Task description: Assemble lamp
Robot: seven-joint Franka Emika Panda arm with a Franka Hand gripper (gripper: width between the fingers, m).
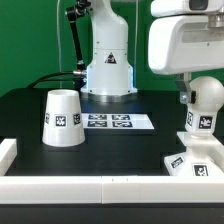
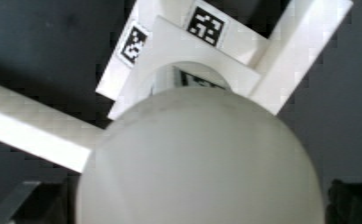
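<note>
Black matte tabletop fills the scene, edged by a low white rail along the near side, with a green backdrop behind. At the far side stands the large white robot pedestal. On the exterior view's left sits the tapered white plastic cone shade. The flat marker board lies mid-table. On the exterior view's right, the white round-headed bulb stands upright in the squat square white base. The gripper sits above the bulb, fingers spread wide, holding nothing.
</note>
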